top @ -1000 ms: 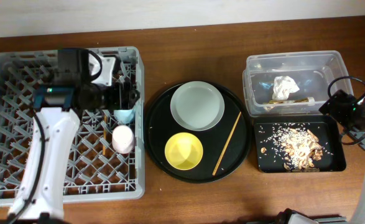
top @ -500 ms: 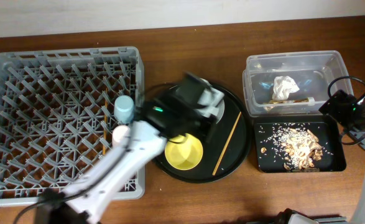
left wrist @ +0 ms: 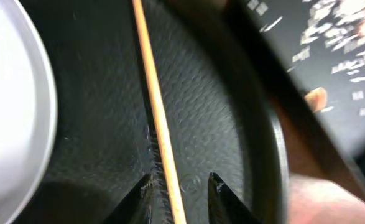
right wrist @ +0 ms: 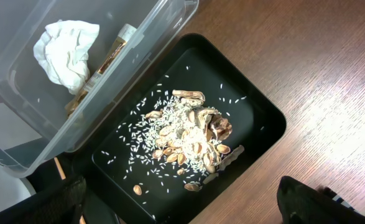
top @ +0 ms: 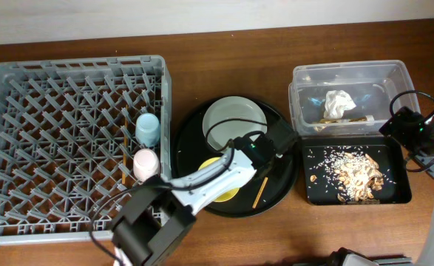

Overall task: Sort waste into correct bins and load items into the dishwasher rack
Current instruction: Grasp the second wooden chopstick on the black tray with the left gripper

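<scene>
This is a robotics lab bench staged as a kitchen clean-up: wooden table (top: 224,52) against a plain pale wall (top: 202,15), cabled left arm (top: 209,181) and right arm (top: 412,129), grey dishwasher rack (top: 76,65), clear tub (top: 350,68), black tray (top: 357,201).

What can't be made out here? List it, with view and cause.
- Yellow bowl: overhead, mostly under the left arm.
- Chopstick: overhead, upper part hidden by that arm; left wrist, both ends cut off.
- Right fingers: right wrist, dark blurs cut by the bottom edge.
- Bits beside the tissue in the clear tub: overhead, too small to identify.
</scene>
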Robot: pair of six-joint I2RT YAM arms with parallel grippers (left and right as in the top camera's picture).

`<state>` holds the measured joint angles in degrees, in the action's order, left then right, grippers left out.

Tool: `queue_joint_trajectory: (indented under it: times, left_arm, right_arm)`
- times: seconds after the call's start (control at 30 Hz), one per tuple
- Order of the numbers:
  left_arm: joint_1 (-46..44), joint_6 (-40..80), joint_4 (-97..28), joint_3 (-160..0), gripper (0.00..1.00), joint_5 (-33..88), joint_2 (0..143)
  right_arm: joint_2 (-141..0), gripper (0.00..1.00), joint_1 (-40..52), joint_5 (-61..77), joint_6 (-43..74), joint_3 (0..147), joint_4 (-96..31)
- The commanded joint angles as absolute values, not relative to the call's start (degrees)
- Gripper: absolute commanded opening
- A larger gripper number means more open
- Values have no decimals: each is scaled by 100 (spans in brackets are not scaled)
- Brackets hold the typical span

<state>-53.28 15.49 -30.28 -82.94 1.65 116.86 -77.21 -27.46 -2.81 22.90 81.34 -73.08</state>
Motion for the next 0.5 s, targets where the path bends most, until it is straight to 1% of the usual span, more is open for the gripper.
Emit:
queue_joint_trajectory:
  times: [0.0, 0.37, 0.4, 0.47]
  left_arm:
    - [-5325, 1732, -3006, -8259, 28, 106, 11933]
    - [-5413, 1734, -3050, -8256, 27, 126, 12462]
    - [-5428, 1732, -3050, -8256, 25, 123, 12477]
    - [-5459, 1732, -3055, -8256, 16, 123, 12479]
  right_arm:
    - [-7732, 99, -2781, -351, 2296, 8202, -7310]
    - [-7732, 99, -2781, -351, 2296, 8202, -7310]
    - [-7732, 99, -2781, -351, 2296, 8202, -7308]
    - [-7732, 99, -2781, -351, 2296, 8202, -7310]
